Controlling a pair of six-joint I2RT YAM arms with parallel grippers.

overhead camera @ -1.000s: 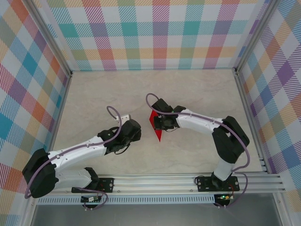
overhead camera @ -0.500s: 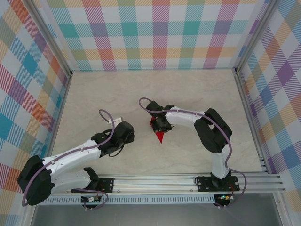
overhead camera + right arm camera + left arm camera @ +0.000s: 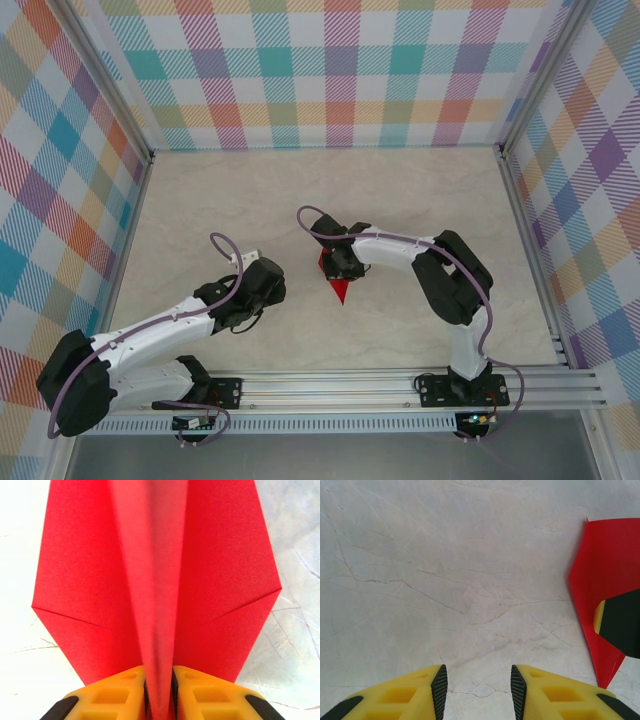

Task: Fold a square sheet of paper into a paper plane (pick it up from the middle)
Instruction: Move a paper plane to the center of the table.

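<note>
The red paper plane (image 3: pixel 100 580) is a pointed dart that lies near the table's middle (image 3: pixel 340 291), wings spread flat and centre fold standing up. My right gripper (image 3: pixel 159 672) is shut on that raised fold, its yellow fingers (image 3: pixel 200 690) pressed on both sides of it. From above, the right gripper (image 3: pixel 340 262) sits over the plane's wide end. My left gripper (image 3: pixel 479 680) is open over bare table, nothing between its pads. It stands to the left of the plane (image 3: pixel 605 570), apart from it (image 3: pixel 270 280).
The marble-look table (image 3: pixel 400 200) is walled by plaid panels at the back and both sides. An aluminium rail (image 3: pixel 340 385) with the arm bases runs along the near edge. A fingertip of the right gripper (image 3: pixel 620 622) shows at the right edge of the left wrist view.
Over the second, the right arm bent its elbow inward and lowered its gripper with the paper. The left gripper drew back to the left, away from the paper.
</note>
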